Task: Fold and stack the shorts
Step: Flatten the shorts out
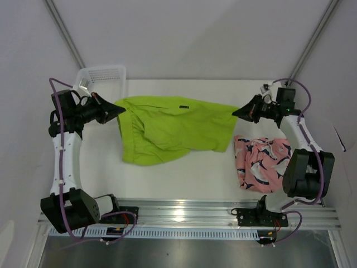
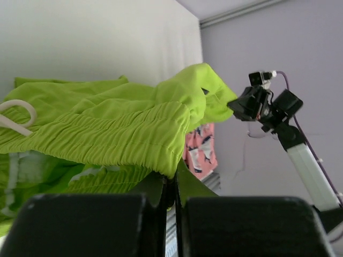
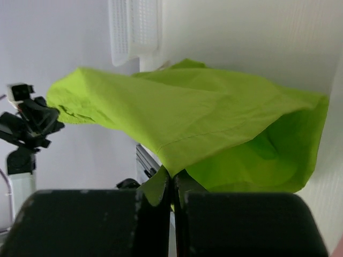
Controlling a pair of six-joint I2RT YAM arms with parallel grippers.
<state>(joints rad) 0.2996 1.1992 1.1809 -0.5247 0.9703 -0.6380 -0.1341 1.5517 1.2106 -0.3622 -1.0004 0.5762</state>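
The lime green shorts [image 1: 167, 129] hang stretched between my two grippers above the table's middle. My left gripper [image 1: 120, 110] is shut on their elastic waistband [image 2: 112, 142] at the left end. On the right, my right gripper [image 1: 236, 114] is shut on a leg hem [image 3: 177, 155]. The fabric sags toward the near side between the two grips. The pink shorts [image 1: 261, 162] with navy-and-white print lie crumpled on the table at the right, beside the right arm; they also show in the left wrist view as the pink shorts [image 2: 201, 150] beyond the green cloth.
A white mesh basket [image 1: 101, 75] stands at the back left corner, just behind the left arm. A metal rail [image 1: 184, 215] runs along the near edge with both arm bases on it. White walls close the table in at back and sides.
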